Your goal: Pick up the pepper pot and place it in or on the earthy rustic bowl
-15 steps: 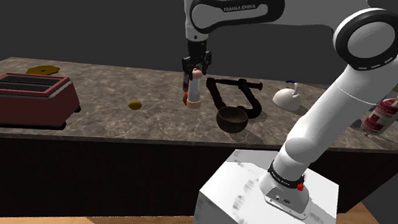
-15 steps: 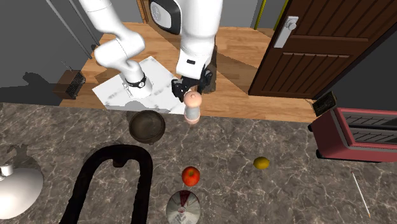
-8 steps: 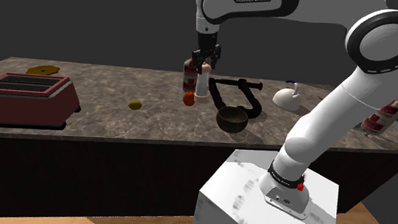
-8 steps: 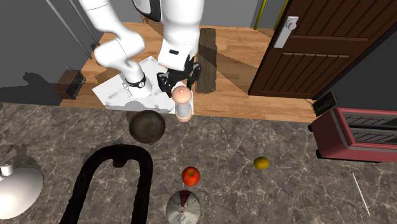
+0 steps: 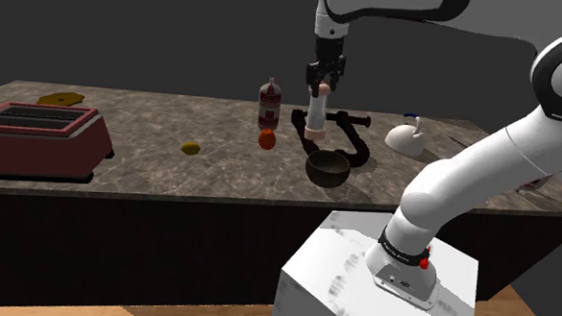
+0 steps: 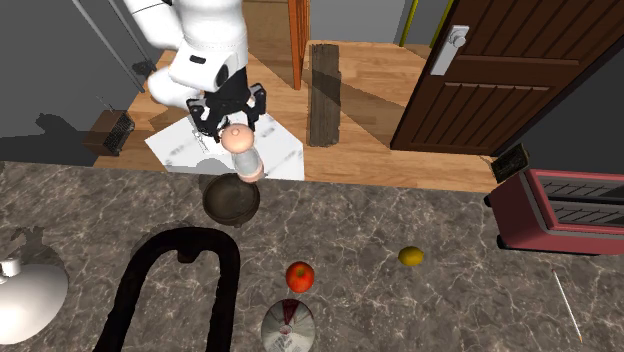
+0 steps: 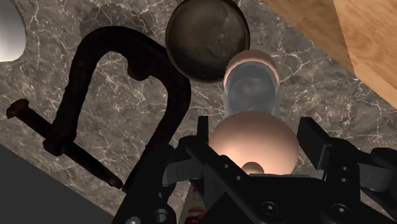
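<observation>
**Claw's got the pepper pot, hanging right next to the bowl**

So the claw (image 5: 318, 84) is clamped on the pepper pot (image 5: 315, 115). Its two black fingers (image 7: 313, 143) are pinching the rounded, skin-coloured knob at the top, one on each side. The pot hangs straight down from the claw, with its clear middle and pinkish base pointing at the surface (image 5: 146, 119), which is dark marbled stone. The pot is well clear of the surface and touches nothing except the fingers.

Directly under the claw, just off to one side of the pot's base, sits the bowl (image 6: 231, 197), dark brown and rough looking. In the wrist view the pot's lower end lines up with the bowl's rim rather than its middle, so the pot isn't inside it.

Right beside the bowl, a bit further from the claw, a big black C-clamp (image 7: 175, 95) lies flat on the surface. Past the clamp is a white teapot-looking thing (image 5: 405, 135).

Going the other way from the claw, there's a red apple (image 5: 267, 138) with a red-labelled bottle (image 5: 269, 102) close behind it. A small yellow fruit (image 5: 190, 148) sits further out. A red toaster (image 5: 39, 139) is the thing furthest from the claw on that side.

The second exterior view also shows the white stand (image 6: 180, 145) on a wooden floor behind the arm. A brown door (image 6: 500, 70) is off to the side there.
</observation>
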You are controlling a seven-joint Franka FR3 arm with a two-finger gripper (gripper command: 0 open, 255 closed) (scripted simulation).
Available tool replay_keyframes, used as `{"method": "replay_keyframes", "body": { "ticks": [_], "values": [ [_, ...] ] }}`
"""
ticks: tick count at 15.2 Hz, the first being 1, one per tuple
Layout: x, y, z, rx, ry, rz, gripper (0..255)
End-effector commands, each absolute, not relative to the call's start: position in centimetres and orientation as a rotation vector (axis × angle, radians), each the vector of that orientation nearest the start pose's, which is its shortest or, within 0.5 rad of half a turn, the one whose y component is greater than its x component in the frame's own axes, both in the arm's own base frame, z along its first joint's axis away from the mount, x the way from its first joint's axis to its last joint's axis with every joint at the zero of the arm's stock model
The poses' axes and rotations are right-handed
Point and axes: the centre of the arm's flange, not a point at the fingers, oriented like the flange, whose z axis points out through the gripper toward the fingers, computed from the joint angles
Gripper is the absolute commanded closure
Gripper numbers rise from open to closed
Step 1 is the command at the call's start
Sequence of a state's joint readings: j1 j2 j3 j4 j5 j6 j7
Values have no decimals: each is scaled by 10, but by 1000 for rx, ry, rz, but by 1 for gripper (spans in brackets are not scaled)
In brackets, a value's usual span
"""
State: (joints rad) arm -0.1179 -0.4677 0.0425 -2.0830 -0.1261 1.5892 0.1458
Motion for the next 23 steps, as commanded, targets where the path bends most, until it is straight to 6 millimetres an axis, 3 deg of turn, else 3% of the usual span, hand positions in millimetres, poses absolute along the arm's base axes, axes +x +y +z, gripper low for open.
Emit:
{"method": "replay_keyframes", "body": {
  "ticks": [1, 7, 23],
  "values": [
    [383, -59, 615, -3267, 362, 37, 255],
    [331, -111, 637, -3267, 362, 37, 255],
    [331, -111, 552, -3267, 362, 37, 255]
  ]
}}
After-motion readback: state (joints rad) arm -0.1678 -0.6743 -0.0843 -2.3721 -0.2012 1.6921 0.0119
